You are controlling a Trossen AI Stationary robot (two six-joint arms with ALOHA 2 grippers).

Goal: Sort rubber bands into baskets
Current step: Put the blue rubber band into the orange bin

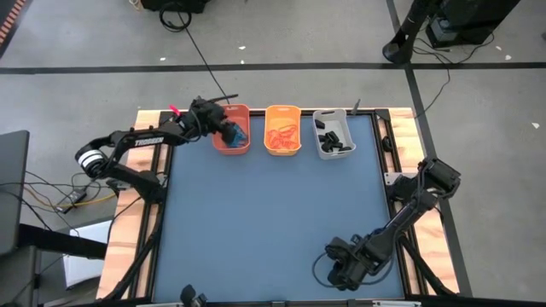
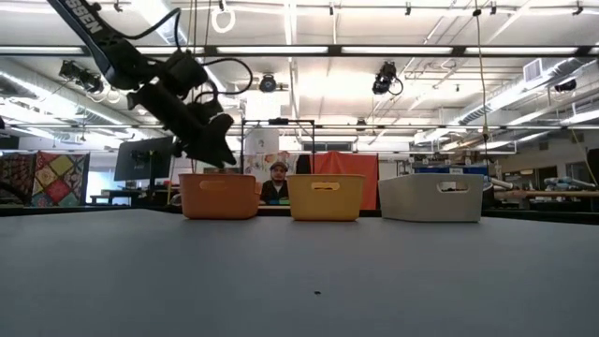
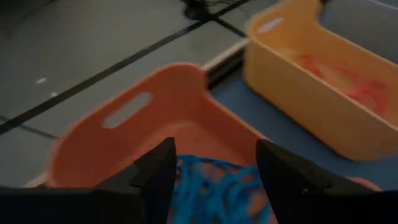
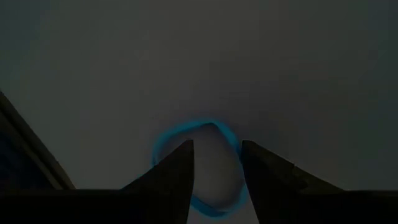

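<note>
Writing: white lettering is carried on the left arm (image 1: 141, 141) in the high view, read as "TROSSEN" (small, partly guessed); in the low view only a few letters at the picture's corner are seen, the rest being cut off.

Left gripper (image 1: 229, 128): held over the orange basket (image 1: 230, 145) at the table's far edge, raised above its rim in the low view (image 2: 217, 142); its fingers (image 3: 155, 174) are spread apart with nothing between them.

Right gripper (image 1: 341, 269): lowered near the front right of the blue table (image 1: 273, 222); its fingers (image 4: 177, 171) are narrowly parted over a single blue rubber band (image 4: 199, 165), which lies flat on the mat (contact with the band cannot be made out).

Baskets: three stand in a row, apart from one another, orange, then yellow-orange basket (image 1: 283, 132), then grey-white basket (image 1: 333, 136).

Contents: a tangle of blue rubber bands (image 3: 214, 193) is seen in the orange basket, orange bands (image 1: 282, 134) in the middle one, small black bands (image 1: 331, 136) in the grey-white one.

Hidden: all contents are screened by the basket walls in the low view.

Background: a person (image 2: 277, 184) is partly seen between two baskets.
</note>
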